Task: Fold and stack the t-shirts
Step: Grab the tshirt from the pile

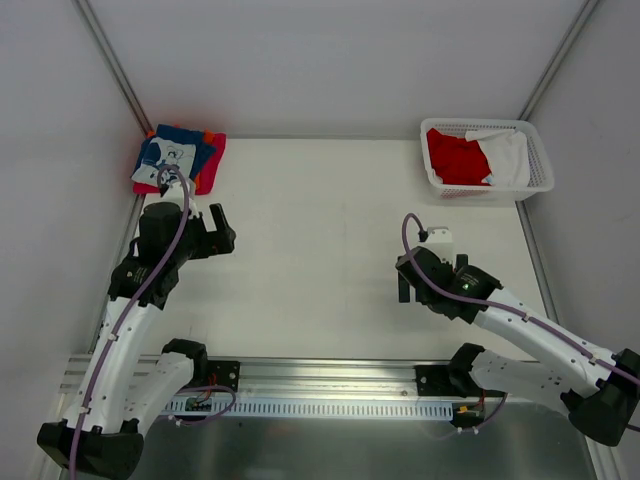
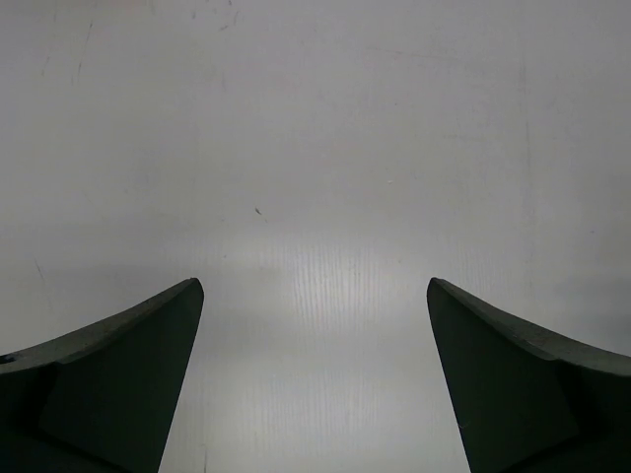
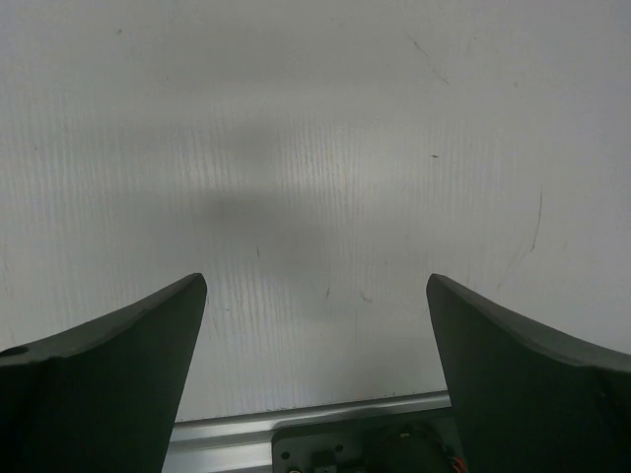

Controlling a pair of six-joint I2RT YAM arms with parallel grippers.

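A stack of folded t-shirts (image 1: pixel 180 158), blue with a white print on top of red and orange, lies at the table's far left corner. A red t-shirt (image 1: pixel 456 158) and a white t-shirt (image 1: pixel 507 157) lie crumpled in the white lattice basket (image 1: pixel 540 170) at the far right. My left gripper (image 1: pixel 222 232) is open and empty, just in front of the stack; in the left wrist view (image 2: pixel 315 296) only bare table shows between its fingers. My right gripper (image 1: pixel 432 290) is open and empty over the table's near right; the right wrist view (image 3: pixel 315 296) shows bare table.
The white table (image 1: pixel 320 230) is walled by white panels at left, back and right. A metal rail (image 1: pixel 330 385) with the arm bases runs along the near edge; it also shows in the right wrist view (image 3: pixel 296 419).
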